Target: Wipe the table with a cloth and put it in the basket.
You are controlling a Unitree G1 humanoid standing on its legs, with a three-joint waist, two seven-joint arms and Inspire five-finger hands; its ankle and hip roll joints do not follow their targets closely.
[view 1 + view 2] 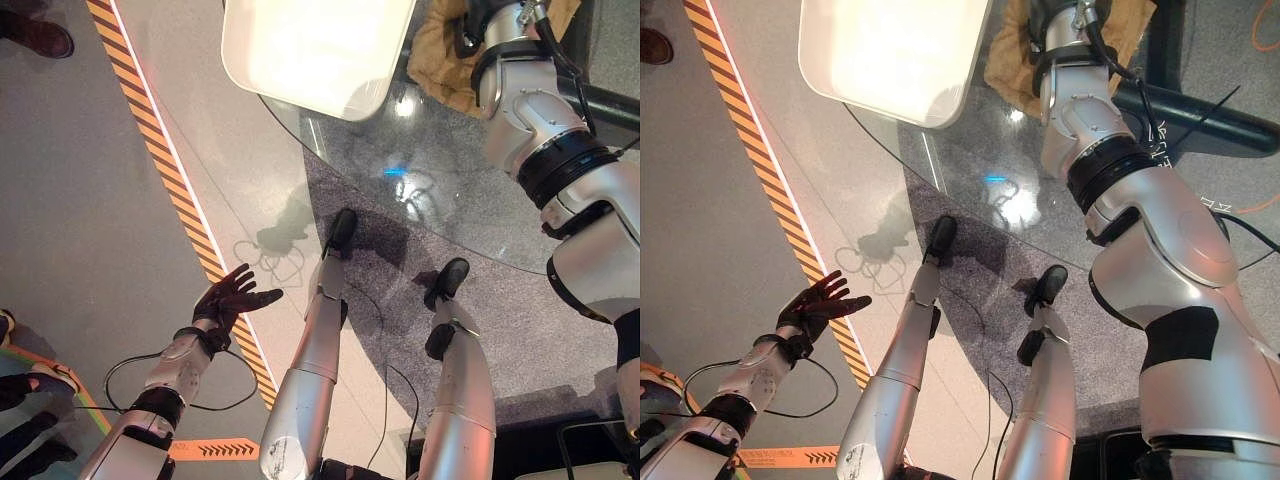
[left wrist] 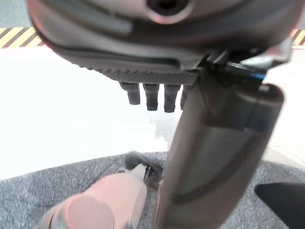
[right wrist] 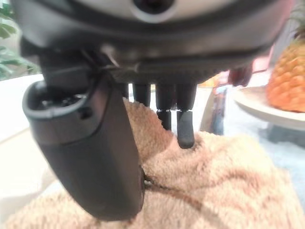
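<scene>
**Inspector A:** Where is the cloth found?

**Inspector B:** The tan cloth (image 3: 224,181) is seen lying crumpled on the round glass table (image 1: 470,200), toward the middle of the table. The right hand (image 3: 167,102) is placed over the cloth; its fingers (image 3: 185,129) are extended downward and touch the pile, with the thumb set beside them. No fold is seen gripped, so the hand is recorded as spread, not clamped.

**Inspector A:** And beyond the cloth?

**Inspector B:** A white tray (image 1: 310,50) is noted on the table, just beside the cloth. A pineapple (image 3: 286,76) on a white plate (image 3: 267,109) is observed past the cloth in the right wrist view.

**Inspector A:** The other hand?

**Inspector B:** The left hand (image 1: 228,298) is held well apart from the table, above the grey floor (image 1: 70,200), with fingers straight and spread, nothing held. A striped orange floor line (image 1: 160,160) is recorded between that hand and the table.
</scene>
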